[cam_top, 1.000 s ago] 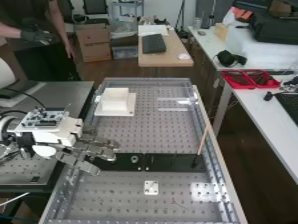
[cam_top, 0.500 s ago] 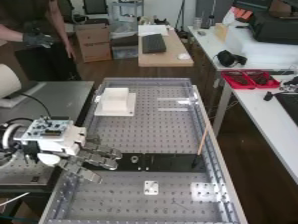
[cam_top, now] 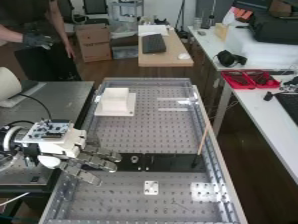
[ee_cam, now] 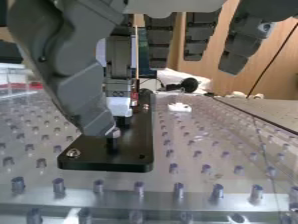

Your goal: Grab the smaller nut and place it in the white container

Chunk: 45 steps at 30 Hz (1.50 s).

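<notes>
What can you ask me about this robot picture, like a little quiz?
1. True or false: the white container stands away from the black plate.
2. Which is nearest the robot's hand?
a) the wooden table
b) the black plate
c) the keyboard
3. Fill in the colour: the bins on the side table are ____.

Key: 1 true; 2 b; 3 red.

From here I count one white container (cam_top: 115, 102), one thin stick (cam_top: 203, 139), two red compartments (cam_top: 241, 86) and one wooden-topped table (cam_top: 166, 61). The metal bits (ee_cam: 73, 153) are too small for me to count.
</notes>
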Each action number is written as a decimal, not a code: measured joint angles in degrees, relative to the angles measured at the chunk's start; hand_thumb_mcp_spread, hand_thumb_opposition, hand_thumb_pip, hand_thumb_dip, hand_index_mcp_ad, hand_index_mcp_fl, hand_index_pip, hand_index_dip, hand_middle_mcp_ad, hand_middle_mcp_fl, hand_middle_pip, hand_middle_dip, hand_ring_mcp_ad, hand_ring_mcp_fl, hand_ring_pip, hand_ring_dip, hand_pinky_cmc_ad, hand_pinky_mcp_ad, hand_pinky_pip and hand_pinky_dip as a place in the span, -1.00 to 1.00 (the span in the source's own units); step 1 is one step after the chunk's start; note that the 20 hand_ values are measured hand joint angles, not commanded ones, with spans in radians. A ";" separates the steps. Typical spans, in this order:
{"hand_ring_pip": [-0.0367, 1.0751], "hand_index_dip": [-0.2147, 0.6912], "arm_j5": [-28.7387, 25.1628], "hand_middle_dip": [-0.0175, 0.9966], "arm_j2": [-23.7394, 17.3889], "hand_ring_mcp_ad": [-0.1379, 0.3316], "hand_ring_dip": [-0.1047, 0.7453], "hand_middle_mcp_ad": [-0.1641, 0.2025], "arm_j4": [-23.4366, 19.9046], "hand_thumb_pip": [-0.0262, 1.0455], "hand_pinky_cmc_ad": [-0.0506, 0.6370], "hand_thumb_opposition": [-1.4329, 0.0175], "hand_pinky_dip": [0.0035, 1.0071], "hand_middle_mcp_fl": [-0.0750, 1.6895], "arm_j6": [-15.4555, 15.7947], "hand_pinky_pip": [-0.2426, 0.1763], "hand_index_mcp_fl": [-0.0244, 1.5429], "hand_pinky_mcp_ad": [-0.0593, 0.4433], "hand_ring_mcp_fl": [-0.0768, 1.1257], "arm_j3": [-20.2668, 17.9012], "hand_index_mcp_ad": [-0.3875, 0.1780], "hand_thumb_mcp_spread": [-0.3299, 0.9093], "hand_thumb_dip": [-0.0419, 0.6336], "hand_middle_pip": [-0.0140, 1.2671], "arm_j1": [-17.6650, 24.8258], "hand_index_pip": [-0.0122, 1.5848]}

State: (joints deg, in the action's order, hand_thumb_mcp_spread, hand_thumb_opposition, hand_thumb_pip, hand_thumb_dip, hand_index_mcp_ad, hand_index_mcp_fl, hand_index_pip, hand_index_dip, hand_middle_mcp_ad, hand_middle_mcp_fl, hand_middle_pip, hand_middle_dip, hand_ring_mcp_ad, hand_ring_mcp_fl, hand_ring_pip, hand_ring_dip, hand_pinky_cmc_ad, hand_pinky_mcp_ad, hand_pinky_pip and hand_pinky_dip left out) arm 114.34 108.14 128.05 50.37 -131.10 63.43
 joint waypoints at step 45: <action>-0.77 -0.06 -0.09 -0.53 0.70 0.16 -0.54 0.17 1.88 0.49 0.16 -0.21 -0.65 -0.86 5.48 -0.04 -0.88 0.42 -0.88 0.99 -0.20 0.18 -0.22 -0.78 0.40 0.96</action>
State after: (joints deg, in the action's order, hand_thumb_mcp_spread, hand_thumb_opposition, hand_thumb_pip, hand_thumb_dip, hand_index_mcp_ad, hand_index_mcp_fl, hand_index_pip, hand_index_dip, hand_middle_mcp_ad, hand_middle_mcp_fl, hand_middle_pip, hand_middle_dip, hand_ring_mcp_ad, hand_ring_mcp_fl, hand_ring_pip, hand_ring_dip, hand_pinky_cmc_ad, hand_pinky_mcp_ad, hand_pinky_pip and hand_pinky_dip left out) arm 114.25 108.84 129.93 55.85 -130.11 63.83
